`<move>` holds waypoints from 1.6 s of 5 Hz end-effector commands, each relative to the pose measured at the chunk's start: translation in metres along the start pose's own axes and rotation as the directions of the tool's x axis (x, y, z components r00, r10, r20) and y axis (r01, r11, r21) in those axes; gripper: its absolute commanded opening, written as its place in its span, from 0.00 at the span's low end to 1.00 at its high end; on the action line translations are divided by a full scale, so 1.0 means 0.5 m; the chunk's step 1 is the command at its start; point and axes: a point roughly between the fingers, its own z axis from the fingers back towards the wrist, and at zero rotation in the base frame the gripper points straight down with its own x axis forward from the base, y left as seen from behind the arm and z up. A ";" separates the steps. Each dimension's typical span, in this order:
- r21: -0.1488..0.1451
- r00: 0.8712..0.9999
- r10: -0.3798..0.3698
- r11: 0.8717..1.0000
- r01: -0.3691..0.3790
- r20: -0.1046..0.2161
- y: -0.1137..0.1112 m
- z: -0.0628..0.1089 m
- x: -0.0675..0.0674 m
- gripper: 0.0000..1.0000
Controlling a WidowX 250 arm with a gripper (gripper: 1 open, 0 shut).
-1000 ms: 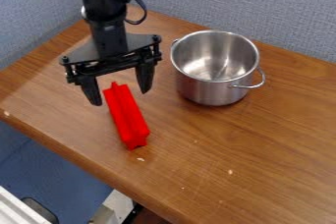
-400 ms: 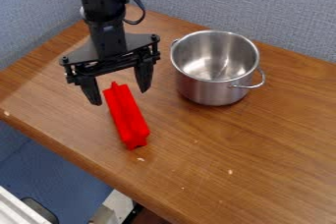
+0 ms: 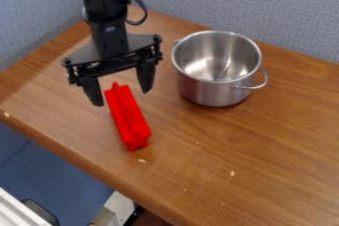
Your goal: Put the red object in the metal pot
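Observation:
The red object [image 3: 129,118] lies flat on the wooden table [image 3: 252,161], a long ridged block running from upper left to lower right. Directly over its far end hangs my gripper [image 3: 122,86], pointing straight down and open, one black finger [image 3: 94,96] on the left and one on the right of the block's end. Nothing is held. The metal pot [image 3: 216,66] stands upright to the right of the gripper, shiny and empty, with a small handle on its right side.
The table's front edge runs diagonally just below the red block, with blue floor beyond it. A grey-blue wall rises behind the table. A small speck lies on the wood near the front right.

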 end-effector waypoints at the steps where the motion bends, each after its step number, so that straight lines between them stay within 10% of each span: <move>1: -0.006 0.999 0.023 1.000 -0.023 0.022 0.002 0.007 0.014 1.00; 8: 0.045 0.999 0.030 0.998 -0.032 0.036 0.004 -0.061 0.014 1.00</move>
